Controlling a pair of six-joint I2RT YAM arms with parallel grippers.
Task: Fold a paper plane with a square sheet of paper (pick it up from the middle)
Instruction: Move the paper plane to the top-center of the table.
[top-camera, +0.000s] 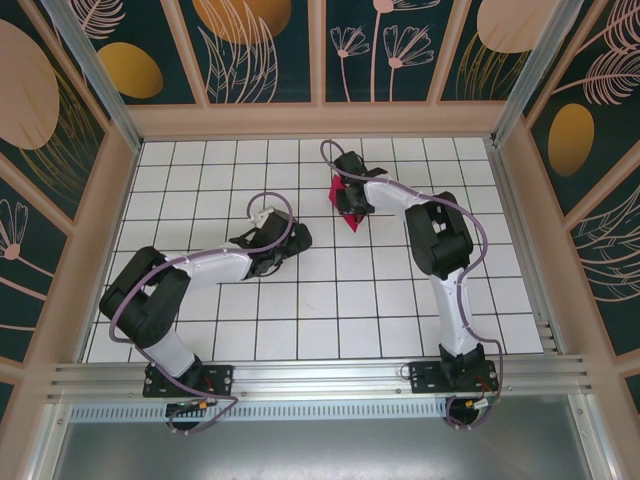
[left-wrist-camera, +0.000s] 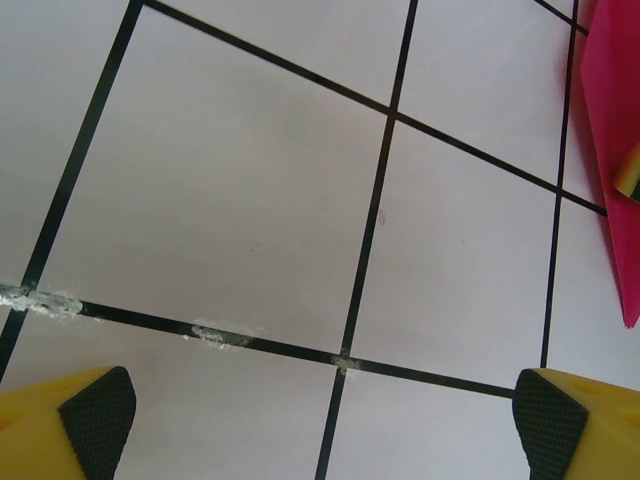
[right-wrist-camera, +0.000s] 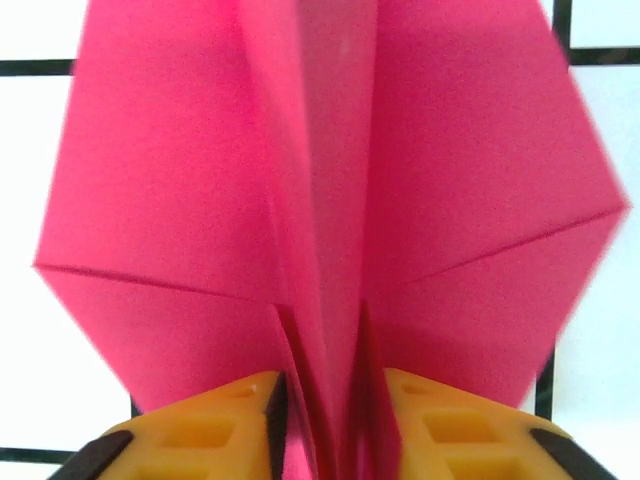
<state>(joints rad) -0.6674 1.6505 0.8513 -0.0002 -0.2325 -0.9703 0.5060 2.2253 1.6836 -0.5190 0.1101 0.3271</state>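
Observation:
The paper plane (top-camera: 345, 207) is a magenta-pink folded dart standing at the back middle of the tiled floor, under my right gripper (top-camera: 351, 196). In the right wrist view its wings (right-wrist-camera: 180, 200) spread to both sides and its centre fold runs down between my right gripper's (right-wrist-camera: 330, 425) yellow fingers (right-wrist-camera: 210, 430). Those fingers stand a little apart, and the fold's layers splay loosely in the gap. My left gripper (top-camera: 292, 240) hovers low over bare tiles to the left of the plane, wide open (left-wrist-camera: 325, 420) and holding nothing. An edge of the pink paper (left-wrist-camera: 605, 120) shows at its upper right.
White floor tiles with black grout lines (top-camera: 330, 300) cover the workspace. Wooden walls with dark floral panels (top-camera: 320, 118) close it in at the back and sides. A metal rail (top-camera: 320, 375) runs along the near edge by the arm bases.

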